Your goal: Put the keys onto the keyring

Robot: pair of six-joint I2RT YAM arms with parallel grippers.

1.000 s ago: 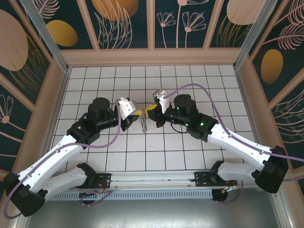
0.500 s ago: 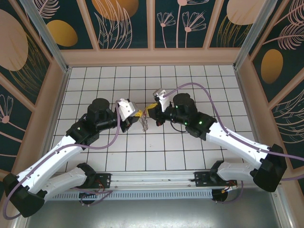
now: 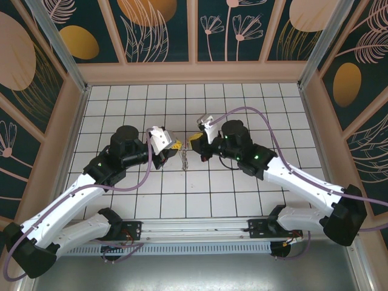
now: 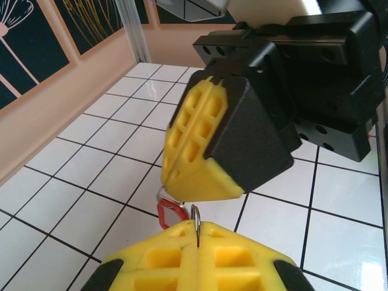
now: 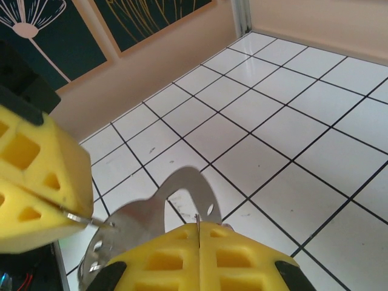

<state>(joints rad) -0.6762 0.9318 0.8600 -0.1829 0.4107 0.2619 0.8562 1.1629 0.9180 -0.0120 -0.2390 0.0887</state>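
Standing next to the rig, here's how it looks to me. The left gripper (image 4: 197, 242) is pinched fully closed on the thin wire keyring (image 4: 195, 213), with the wire poking straight up out of the seam between its yellow pads. The right gripper (image 5: 199, 233) is clamped tight too, nipping the edge of the small silvery metal key (image 5: 139, 221), which sticks out just ahead of its fingertips toward the left gripper. The two grippers are nearly nose to nose above the white tiled counter (image 3: 212, 200).

The key is a flat, shiny sliver with a rounded head and small holes, and a little red plastic tag (image 4: 171, 212) hangs right under the right gripper's pads. A row of plain metal keys (image 3: 183, 159) dangles off the ring below the gap between the two grippers.

Handling-wise, I'd guess everything here is featherlight but fiddly. The key is stiff, smooth and slippery, so it can easily pivot in the pads. I'd grab it flat across the head and leave the hole free. The wire looks springy, so I'd hold it close to the opening. The hanging keys will swing.
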